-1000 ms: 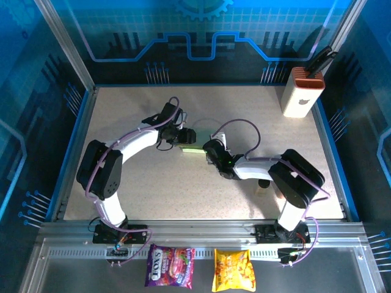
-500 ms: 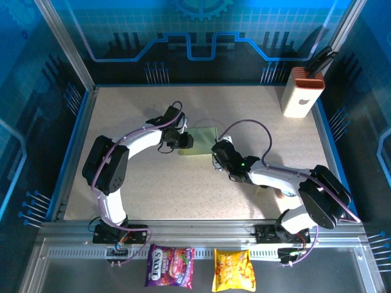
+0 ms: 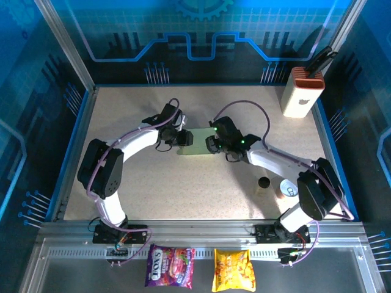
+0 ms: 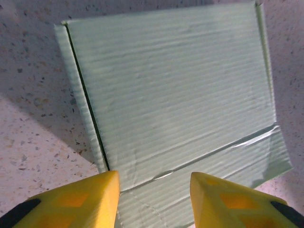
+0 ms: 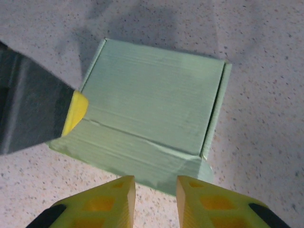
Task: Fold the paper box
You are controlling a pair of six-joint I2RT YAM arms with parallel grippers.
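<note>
Speckled tabletop (image 3: 183, 183), folded pale green paper box (image 4: 171, 90), creased flap (image 5: 128, 152), left tool (image 4: 154, 183) spread, right tool (image 5: 155, 183) slightly parted

Paper box (image 3: 198, 144) on speckled table (image 3: 183, 192)

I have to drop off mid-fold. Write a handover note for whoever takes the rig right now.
Left gripper: open, holding nothing, at the left side of the box.
Right gripper: open a little, holding nothing, at the box's right side.
Box: mid-table, lying flat between the two grippers.
Done: folded into a shallow closed shape.
Left: the strip nearest the fingers looks creased and rumpled at one corner; it probably needs tucking or pressing down.
</note>
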